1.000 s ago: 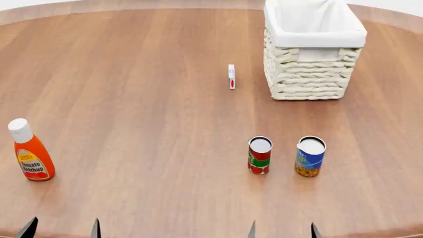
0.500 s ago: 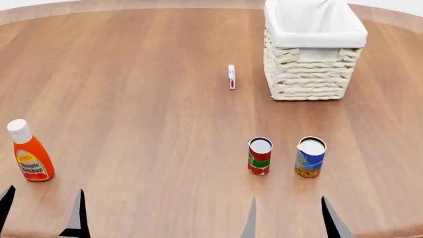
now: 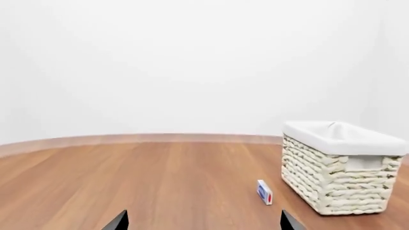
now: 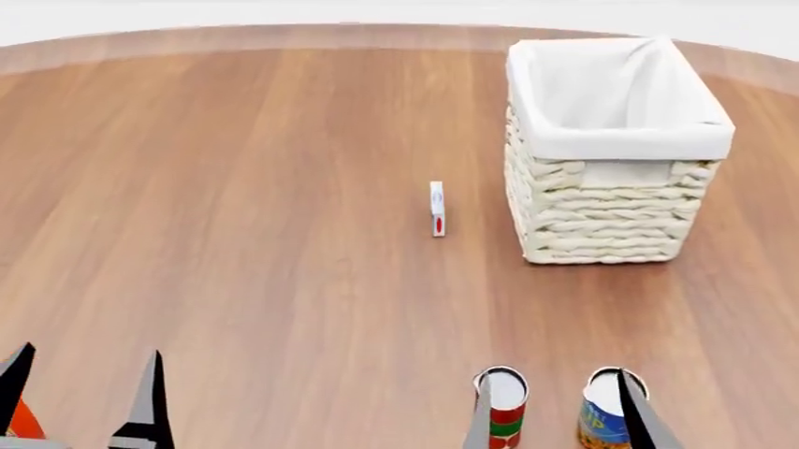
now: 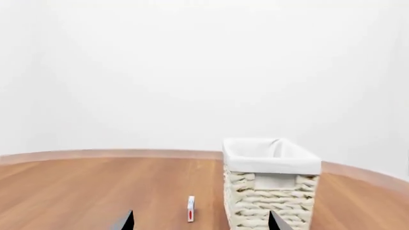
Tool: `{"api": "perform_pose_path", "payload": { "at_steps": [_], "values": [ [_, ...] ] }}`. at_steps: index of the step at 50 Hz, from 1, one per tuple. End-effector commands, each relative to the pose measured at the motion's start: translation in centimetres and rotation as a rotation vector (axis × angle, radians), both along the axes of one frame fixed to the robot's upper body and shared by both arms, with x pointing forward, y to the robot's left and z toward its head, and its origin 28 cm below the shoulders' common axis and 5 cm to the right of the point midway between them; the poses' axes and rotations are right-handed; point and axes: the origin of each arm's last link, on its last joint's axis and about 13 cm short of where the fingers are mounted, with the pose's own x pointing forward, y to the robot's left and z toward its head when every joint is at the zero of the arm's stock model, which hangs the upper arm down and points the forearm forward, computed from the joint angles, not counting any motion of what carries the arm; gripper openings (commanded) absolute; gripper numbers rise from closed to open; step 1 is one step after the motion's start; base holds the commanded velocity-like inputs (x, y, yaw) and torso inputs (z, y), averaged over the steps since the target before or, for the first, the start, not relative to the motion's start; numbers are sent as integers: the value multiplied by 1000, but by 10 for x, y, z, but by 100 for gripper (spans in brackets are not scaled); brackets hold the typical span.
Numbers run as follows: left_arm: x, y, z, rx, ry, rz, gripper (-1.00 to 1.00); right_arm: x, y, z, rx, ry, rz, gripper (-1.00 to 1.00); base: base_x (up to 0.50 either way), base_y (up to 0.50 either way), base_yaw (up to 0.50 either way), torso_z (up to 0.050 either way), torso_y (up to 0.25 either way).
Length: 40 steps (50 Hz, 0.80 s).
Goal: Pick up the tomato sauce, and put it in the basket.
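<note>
The tomato sauce can (image 4: 504, 408), red and green with a silver-white top, stands at the head view's bottom edge, right of centre. The cream wicker basket (image 4: 608, 208) with white lining stands at the far right; it also shows in the left wrist view (image 3: 338, 182) and the right wrist view (image 5: 268, 194). My right gripper (image 4: 556, 412) is open and empty, its two fingertips in front of the two cans. My left gripper (image 4: 85, 398) is open and empty at the bottom left. Neither wrist view shows the tomato sauce.
A blue-and-yellow can (image 4: 608, 416) stands just right of the tomato sauce. A small white box with a red mark (image 4: 437, 209) stands left of the basket. An orange-red ketchup bottle (image 4: 25, 423) peeks out behind my left fingers. The round wooden table (image 4: 250, 187) spreads all around.
The head view has moved forward, so the cans and bottle sit lower in frame and the basket shows whole. Both grippers' fingertips reach further into view; the right now overlaps the cans.
</note>
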Motion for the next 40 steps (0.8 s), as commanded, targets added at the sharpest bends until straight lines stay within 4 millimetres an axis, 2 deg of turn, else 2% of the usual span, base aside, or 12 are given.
{"api": "perform_pose_path", "payload": {
  "at_steps": [1, 17, 40],
  "values": [
    [-3, 0, 3, -3, -14, -7, 100, 2, -3, -7, -4, 33, -12, 100, 500, 0, 0, 0, 0],
    [4, 1, -1, -3, -4, 3, 100, 4, -4, -8, 9, 52, -11, 100, 500, 0, 0, 0, 0],
    [1, 1, 4, 0, -15, -6, 100, 5, -6, -13, 32, 61, -22, 100, 491, 0, 0, 0, 1]
  ]
}}
